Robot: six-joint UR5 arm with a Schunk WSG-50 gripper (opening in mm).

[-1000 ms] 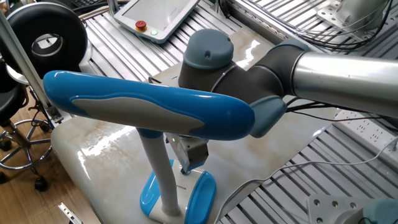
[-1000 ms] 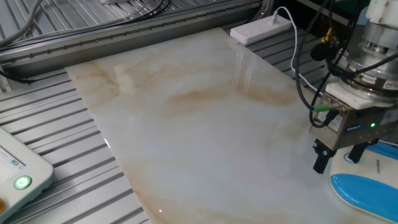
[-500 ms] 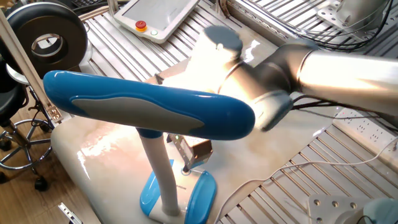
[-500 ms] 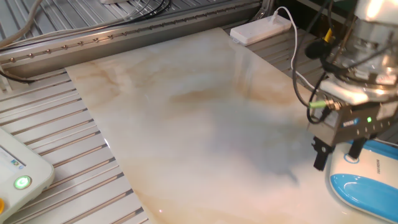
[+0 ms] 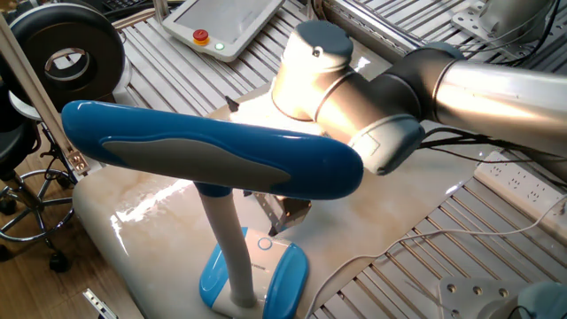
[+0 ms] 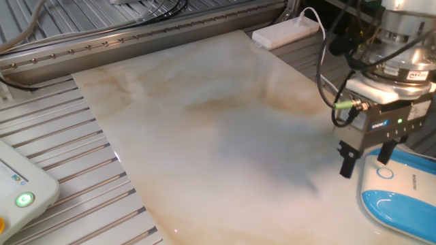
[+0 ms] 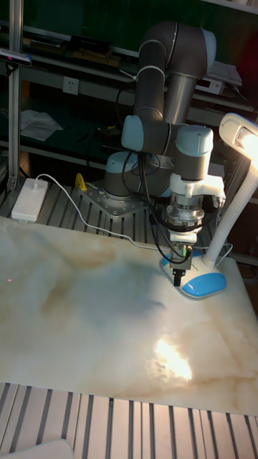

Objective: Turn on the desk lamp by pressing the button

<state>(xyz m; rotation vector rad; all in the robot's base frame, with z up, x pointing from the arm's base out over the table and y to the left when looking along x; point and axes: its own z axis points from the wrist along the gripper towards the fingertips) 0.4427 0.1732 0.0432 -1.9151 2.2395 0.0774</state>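
The desk lamp's long blue head [image 5: 213,159] spans the near fixed view over its white stalk [image 5: 226,244] and blue-and-white base [image 5: 266,275]. In the tall view the lamp head [image 7: 244,136] glows and throws a bright patch on the marble table [image 7: 86,315]. The button [image 6: 385,172], a small ringed circle, sits on the white base panel. My gripper [image 6: 362,168] hangs open just above the base edge. One fingertip [image 6: 381,160] hovers slightly over the button, apart from it. The lamp head hides most of the gripper in the near fixed view.
A white pendant [image 5: 221,27] with a red round button [image 5: 201,36] lies on the slatted bench beyond the marble. A white power strip [image 6: 286,32] with cable sits at the table's far corner. An office chair [image 5: 22,168] stands off the table's left side.
The lamp has come on; the marble is now lit. My gripper lifted a little off the button and shifted sideways.
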